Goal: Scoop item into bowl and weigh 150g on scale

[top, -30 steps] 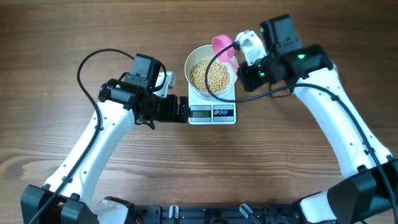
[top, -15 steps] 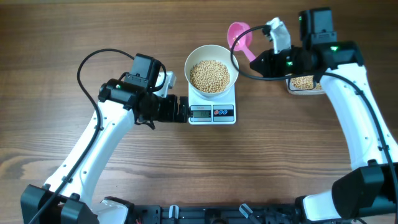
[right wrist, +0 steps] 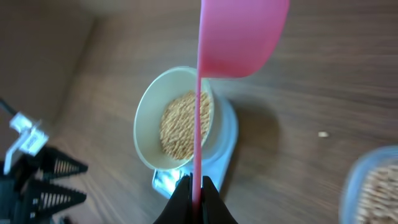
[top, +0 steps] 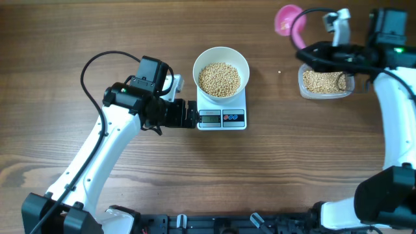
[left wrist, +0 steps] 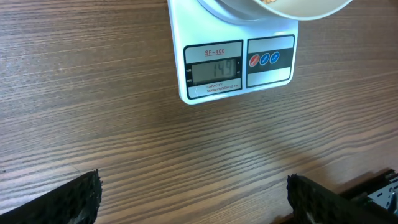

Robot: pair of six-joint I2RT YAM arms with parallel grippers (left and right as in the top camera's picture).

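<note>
The bowl [top: 221, 70] sits on the scale [top: 221, 119], well filled with beans [top: 220, 78]. In the left wrist view the display [left wrist: 214, 68] appears to read 149, just short of the target. The main risk is overshoot: a full scoop would carry the weight far past the mark, so only a few beans should go in. The right fingers [right wrist: 214, 205] are closed on the thin handle of the pink scoop [top: 288, 18], and a thin handle can twist and spill. One stray bean [top: 279, 73] already lies on the counter [top: 273, 162]. The left fingers [left wrist: 68, 199] are spread wide and empty, just beside the scale's left edge, and a nudge there would upset the reading.

A second ago the scoop was at the bowl's rim. Now it has swung right, short of the clear tub [top: 305, 91] of beans, and looks empty from above. The left arm and the bowl have not moved.
</note>
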